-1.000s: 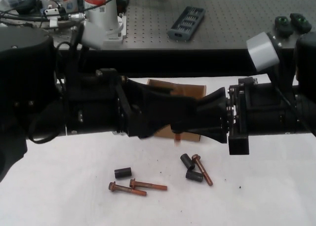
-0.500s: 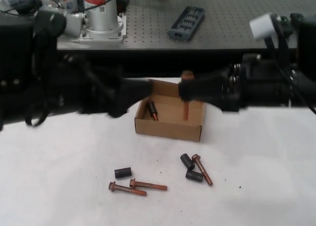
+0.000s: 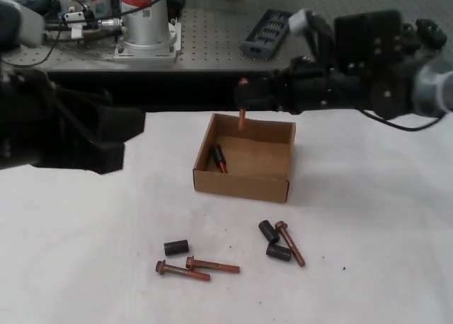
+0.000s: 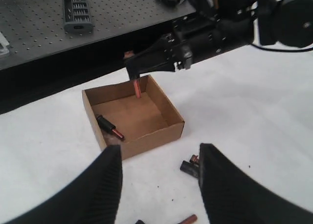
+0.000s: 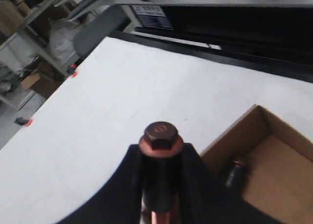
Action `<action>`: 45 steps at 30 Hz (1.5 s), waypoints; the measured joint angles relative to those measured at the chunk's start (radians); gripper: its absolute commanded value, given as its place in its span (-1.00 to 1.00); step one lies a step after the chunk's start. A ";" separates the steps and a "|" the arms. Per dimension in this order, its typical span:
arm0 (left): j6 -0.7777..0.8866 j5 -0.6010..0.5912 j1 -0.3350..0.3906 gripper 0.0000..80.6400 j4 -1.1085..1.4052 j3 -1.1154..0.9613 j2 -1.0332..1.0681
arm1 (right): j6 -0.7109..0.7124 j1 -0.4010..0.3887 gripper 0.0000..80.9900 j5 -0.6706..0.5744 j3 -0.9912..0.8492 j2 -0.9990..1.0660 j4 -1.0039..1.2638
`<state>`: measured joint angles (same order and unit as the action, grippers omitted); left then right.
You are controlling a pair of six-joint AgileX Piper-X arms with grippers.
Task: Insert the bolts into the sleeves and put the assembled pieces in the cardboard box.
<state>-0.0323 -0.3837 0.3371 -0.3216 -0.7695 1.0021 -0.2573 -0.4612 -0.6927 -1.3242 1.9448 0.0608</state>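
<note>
Over cardboard box [image 3: 241,186] far wall, right tool [image 3: 244,94] clamps sleeved bolt [image 5: 160,132]; left tool [image 4: 160,153] spread.

High view looks down from behind; all share the cardboard box [image 3: 241,186].

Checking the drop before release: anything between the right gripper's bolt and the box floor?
Nothing visible. The right gripper holds the bolt upright over the cardboard box, near its far wall. The assembled piece inside lies off to one side.
</note>
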 measured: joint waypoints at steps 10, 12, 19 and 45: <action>0.105 0.006 0.000 -0.12 -0.086 0.000 -0.100 | -0.165 0.001 0.07 0.346 -0.164 0.133 -0.242; 0.108 0.006 0.000 -0.12 -0.086 0.000 -0.100 | -0.248 0.001 0.01 0.346 -0.165 0.133 -0.269; 0.108 0.006 0.000 -0.12 -0.046 0.000 -0.100 | -0.398 -0.019 -0.07 0.250 -0.165 0.133 -0.395; 0.865 0.066 0.000 -0.12 0.021 -0.002 0.262 | 0.109 -0.096 -0.25 0.394 0.226 -0.488 -0.801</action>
<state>0.8330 -0.3175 0.3371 -0.3003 -0.7717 1.2640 -0.1480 -0.5569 -0.2987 -1.0986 1.4569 -0.7405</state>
